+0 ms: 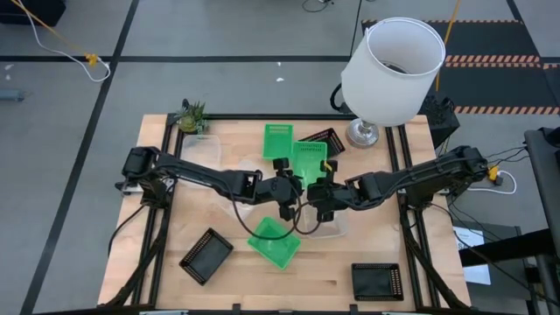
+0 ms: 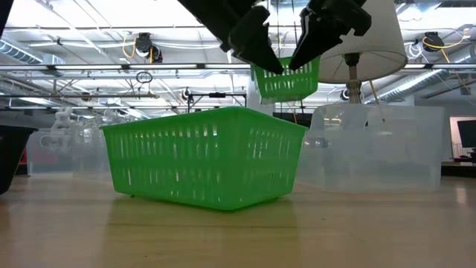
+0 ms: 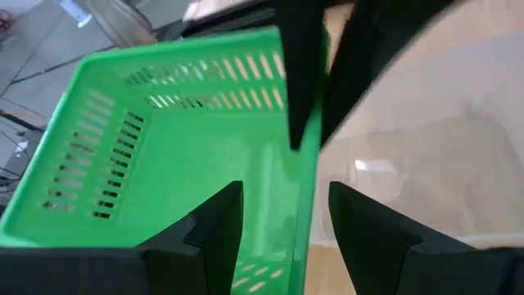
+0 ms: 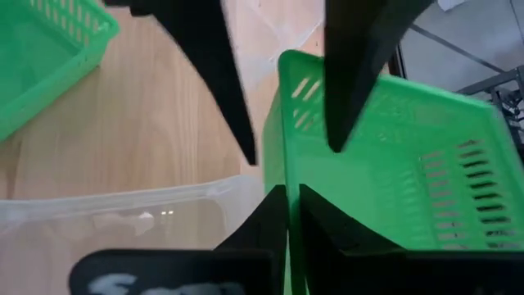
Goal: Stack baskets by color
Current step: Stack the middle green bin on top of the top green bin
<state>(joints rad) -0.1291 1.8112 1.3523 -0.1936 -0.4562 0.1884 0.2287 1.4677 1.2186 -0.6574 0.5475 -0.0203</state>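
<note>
Currently a bright green basket (image 1: 308,160) is held in the air over the middle of the table (image 1: 166,289), between the two tools. The right tool (image 1: 322,198) is pinched tight on one thin side wall of that basket, as seen in the right wrist view, where its fingers (image 4: 274,215) are closed flat on the rim. The left tool (image 1: 287,197) is set partly open astride the same wall, its two fingers (image 3: 217,221) on either side; whether real contact is made cannot be told. A second green basket (image 1: 276,241) rests on the table nearer the front edge, tilted a little, just beside a clear basket (image 2: 379,149). A third green basket (image 1: 278,140) and a black basket (image 1: 319,140) lie toward the back; two more black baskets (image 1: 206,255) (image 1: 377,281) sit near the front. A white lamp (image 1: 391,61) and a small potted plant (image 1: 192,115) are kept out of it. Handling is judged as light and fairly stiff but thin-walled and slotted, so the wall may flex and the smooth plastic may slip; the rim at mid-wall is judged the best hold. The clear ones are likely just as light and harder to spot.
</note>
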